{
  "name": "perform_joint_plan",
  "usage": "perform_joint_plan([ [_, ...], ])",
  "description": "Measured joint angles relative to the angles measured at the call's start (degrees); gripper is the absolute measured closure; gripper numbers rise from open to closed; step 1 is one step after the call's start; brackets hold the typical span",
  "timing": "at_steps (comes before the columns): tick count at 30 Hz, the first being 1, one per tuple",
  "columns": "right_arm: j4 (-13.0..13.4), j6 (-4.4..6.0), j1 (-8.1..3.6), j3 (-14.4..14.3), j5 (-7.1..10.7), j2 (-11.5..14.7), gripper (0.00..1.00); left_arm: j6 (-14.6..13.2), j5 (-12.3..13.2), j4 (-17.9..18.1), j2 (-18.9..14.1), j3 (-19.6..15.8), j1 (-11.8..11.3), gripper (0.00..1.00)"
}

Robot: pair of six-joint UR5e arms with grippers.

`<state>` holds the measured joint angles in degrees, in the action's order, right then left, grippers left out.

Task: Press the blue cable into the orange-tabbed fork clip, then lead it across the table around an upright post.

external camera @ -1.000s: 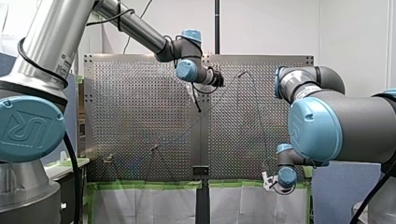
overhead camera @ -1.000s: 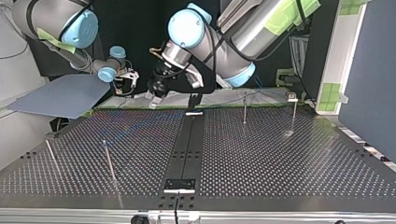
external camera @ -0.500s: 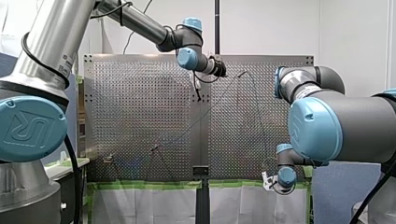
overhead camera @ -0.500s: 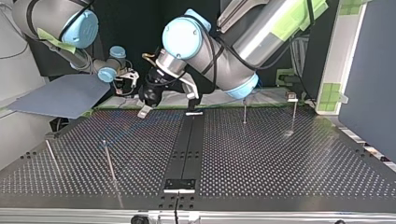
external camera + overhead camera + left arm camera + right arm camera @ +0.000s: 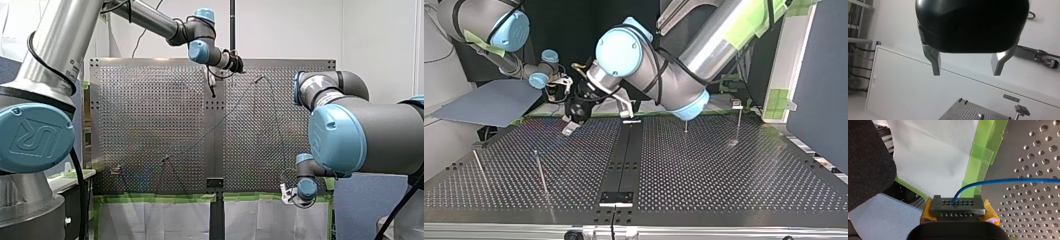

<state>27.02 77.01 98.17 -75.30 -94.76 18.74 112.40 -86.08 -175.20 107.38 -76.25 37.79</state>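
Blue cable [image 5: 998, 180]: thin, round, smooth glossy jacket. One end is held by my right gripper [image 5: 958, 206], closed on it. The cable comes out of a grey block drilled with rows of small holes, with yellow-orange pads on either side. From there it curves up, bends, and runs with its long axis sideways over the counter [image 5: 1038, 202], away from the taped edge.

Counter: matte metal with a regular grid of holes. Green tape [image 5: 980, 157] and a white sheet [image 5: 933, 155] lie along its edge.

My left gripper [image 5: 967, 65]: grey metal fingers [image 5: 935, 62] spread apart, nothing between them.
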Motion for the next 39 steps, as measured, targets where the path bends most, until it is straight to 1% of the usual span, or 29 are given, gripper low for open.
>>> perform_joint_plan([
  [5, -0.1, 0.00, -0.01, 0.0, 0.00, 0.0, 1.00, 0.0, 0.0, -2.1, 0.0, 2.4, -0.2, 0.00],
  [9, -0.1, -0.01, -0.02, 0.1, 0.16, 0.0, 1.00, 0.0, -0.6, -2.8, 0.0, 4.4, -0.4, 0.00],
  [12, -0.1, 0.00, -0.01, 0.1, 0.24, 0.0, 1.00, 0.0, -1.5, -3.5, 0.0, 5.9, -0.5, 0.00],
  [18, -0.1, -0.01, 0.01, 0.0, 0.28, 0.0, 1.00, -0.7, -4.0, -5.4, 0.0, 8.8, -0.7, 0.00],
  [27, -0.1, -0.01, -0.02, 0.1, 0.43, 0.0, 1.00, -1.3, -8.7, -9.8, 0.0, 13.5, -0.6, 0.00],
  [39, -0.1, 0.00, -0.01, 0.1, 0.60, 0.0, 1.00, -0.5, -14.5, -15.7, 0.3, 19.3, -0.6, 0.00],
])
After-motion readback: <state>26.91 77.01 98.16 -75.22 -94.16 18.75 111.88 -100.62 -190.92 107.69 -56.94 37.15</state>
